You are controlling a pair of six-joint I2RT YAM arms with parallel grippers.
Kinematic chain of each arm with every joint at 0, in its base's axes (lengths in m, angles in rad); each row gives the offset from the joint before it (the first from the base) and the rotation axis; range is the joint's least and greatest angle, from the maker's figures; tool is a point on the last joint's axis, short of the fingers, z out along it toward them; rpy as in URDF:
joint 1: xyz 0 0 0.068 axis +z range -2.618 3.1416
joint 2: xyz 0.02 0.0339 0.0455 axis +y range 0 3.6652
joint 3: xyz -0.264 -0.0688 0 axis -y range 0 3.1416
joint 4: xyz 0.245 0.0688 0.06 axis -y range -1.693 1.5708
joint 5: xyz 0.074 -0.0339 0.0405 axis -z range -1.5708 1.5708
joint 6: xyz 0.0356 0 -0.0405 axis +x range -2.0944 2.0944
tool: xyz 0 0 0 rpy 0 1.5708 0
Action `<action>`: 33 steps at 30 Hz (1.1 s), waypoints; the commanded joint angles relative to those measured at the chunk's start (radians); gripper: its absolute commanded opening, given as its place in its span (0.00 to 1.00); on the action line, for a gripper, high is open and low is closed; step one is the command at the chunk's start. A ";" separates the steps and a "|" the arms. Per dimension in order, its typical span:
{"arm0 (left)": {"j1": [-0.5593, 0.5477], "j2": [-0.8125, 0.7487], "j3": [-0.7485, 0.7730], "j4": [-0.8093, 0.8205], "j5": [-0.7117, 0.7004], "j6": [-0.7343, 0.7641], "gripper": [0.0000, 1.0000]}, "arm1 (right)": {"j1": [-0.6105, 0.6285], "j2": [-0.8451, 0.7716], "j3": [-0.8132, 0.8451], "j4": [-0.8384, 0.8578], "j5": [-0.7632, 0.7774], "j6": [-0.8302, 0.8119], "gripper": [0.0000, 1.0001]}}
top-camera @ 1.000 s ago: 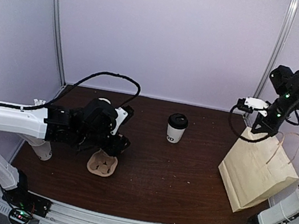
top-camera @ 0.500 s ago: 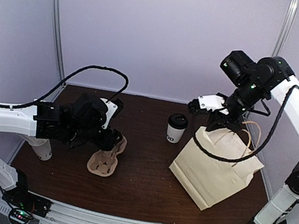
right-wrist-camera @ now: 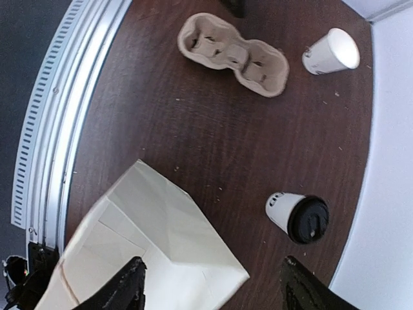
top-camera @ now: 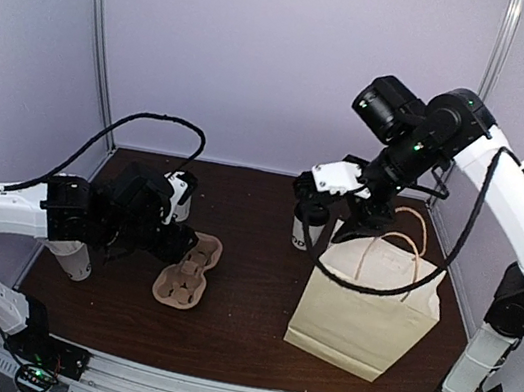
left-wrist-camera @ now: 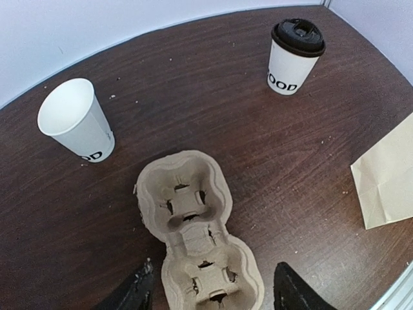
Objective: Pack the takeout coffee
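Takeout coffee [left-wrist-camera: 295, 58] upright on table [left-wrist-camera: 271, 174], black lid on, side print "OOD", near paper bag [top-camera: 364, 310], left gripper [left-wrist-camera: 215, 266] spread empty astride pulp carrier [left-wrist-camera: 187, 194], right gripper [right-wrist-camera: 211, 261] wide apart, empty, above bag

Three cups total: one lidded coffee [left-wrist-camera: 293, 61] upper right, one open white cup [left-wrist-camera: 77, 123] upper left, another white cup at the table's left edge. Plus one pulp carrier [left-wrist-camera: 193, 232] and one paper bag [top-camera: 364, 306].
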 commanded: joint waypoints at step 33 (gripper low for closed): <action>0.188 0.630 0.397 -0.410 0.300 -0.079 0.48 | -0.899 -0.551 -0.563 0.298 -0.388 0.417 0.71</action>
